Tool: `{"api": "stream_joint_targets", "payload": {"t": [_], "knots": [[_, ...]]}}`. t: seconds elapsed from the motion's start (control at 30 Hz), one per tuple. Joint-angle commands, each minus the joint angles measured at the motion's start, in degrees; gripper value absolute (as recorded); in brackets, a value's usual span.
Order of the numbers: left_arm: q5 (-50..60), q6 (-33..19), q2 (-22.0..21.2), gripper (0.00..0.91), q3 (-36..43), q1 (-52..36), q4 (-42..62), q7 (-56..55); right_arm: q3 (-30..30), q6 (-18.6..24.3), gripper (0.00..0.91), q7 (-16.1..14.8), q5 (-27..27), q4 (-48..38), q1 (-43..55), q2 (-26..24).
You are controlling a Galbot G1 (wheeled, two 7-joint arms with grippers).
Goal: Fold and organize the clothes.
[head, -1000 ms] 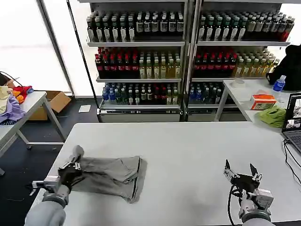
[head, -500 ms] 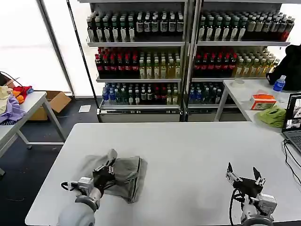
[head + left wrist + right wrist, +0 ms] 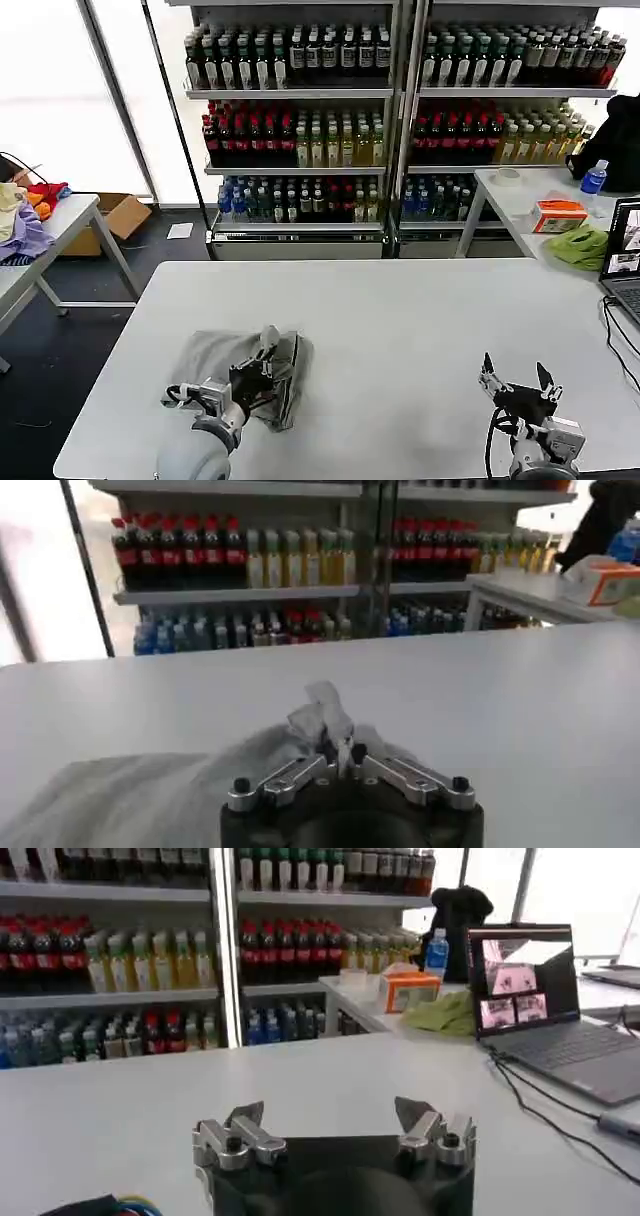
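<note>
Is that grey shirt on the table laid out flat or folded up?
Partly folded: the grey shirt lies doubled over, and the left hand pinches a fold of it.

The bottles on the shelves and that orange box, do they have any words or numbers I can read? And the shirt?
None can be read.
Bottles: labels too small to read.
Orange box: print too blurred.
Laptop screen: pictures, no readable words.
Grey shirt, pinched by the left gripper: no print showing.
Right gripper, open over the table: no markings.
</note>
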Motion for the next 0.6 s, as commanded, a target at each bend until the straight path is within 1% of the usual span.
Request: {"api": "stream_joint_targets", "payload": {"t": [0.03, 0.1, 0.17, 0.2, 0.27, 0.33, 0.4, 0.43, 0.47, 0.5, 0.53, 0.57, 0.6], "knots": [[-12.2, -2.9, -2.1, 0.907, 2.7, 0.5, -1.2, 1.4, 0.0, 0.1, 0.907, 0.0, -0.1, -0.3, -0.1, -0.1], [-19.2, -2.9, -3.1, 0.907, 3.2, 1.9, -4.1, 0.9, -0.1, 0.1, 0.907, 0.1, -0.1, -0.6, 0.1, -0.2], [-32.6, -2.0, -3.8, 0.907, 3.3, 3.4, -7.8, -0.3, -0.3, 0.1, 0.907, 0.2, -0.1, -0.9, 0.5, -0.3], [-36.0, -1.8, -4.3, 0.907, 3.1, 3.8, -10.6, -0.4, -0.5, 0.1, 0.907, 0.2, -0.2, -1.1, 0.7, -0.3], [-36.5, -2.3, -4.6, 0.907, 2.2, 3.7, -13.0, -0.3, -0.9, 0.0, 0.907, 0.2, -0.4, -1.3, 1.0, -0.5], [-34.8, -3.0, -3.9, 0.907, 0.3, 2.7, -13.3, -1.0, -1.2, -0.1, 0.907, 0.2, -0.5, -1.3, 1.2, -0.7], [-32.6, -3.6, -2.6, 0.907, -3.2, 0.5, -12.6, -4.4, -1.5, -0.1, 0.907, 0.2, -0.5, -1.3, 1.4, -0.9], [-25.7, -3.8, -1.0, 0.907, -4.7, -0.4, -11.5, -5.1, -1.7, -0.1, 0.907, 0.2, -0.4, -1.4, 1.6, -1.0], [-24.5, -4.6, -0.2, 0.907, -6.2, -0.9, -10.7, -5.1, -1.8, -0.1, 0.907, 0.2, -0.5, -1.5, 1.7, -1.0], [-15.1, -5.2, 1.0, 0.907, -9.1, -1.4, -8.6, -4.5, -2.0, -0.2, 0.907, 0.2, -0.5, -1.6, 2.0, -1.1], [-9.5, -5.4, 2.2, 0.907, -11.2, -1.5, -6.6, -4.0, -2.2, -0.3, 0.907, 0.2, -0.5, -1.6, 2.1, -1.1], [-7.7, -5.8, 2.6, 0.907, -12.7, -1.5, -5.9, -3.7, -2.3, -0.3, 0.907, 0.2, -0.5, -1.5, 2.2, -1.2], [-4.5, -6.4, 4.4, 0.907, -15.0, -1.5, -3.5, -2.9, -2.5, -0.4, 0.907, 0.2, -0.5, -1.4, 2.4, -1.3]]}}
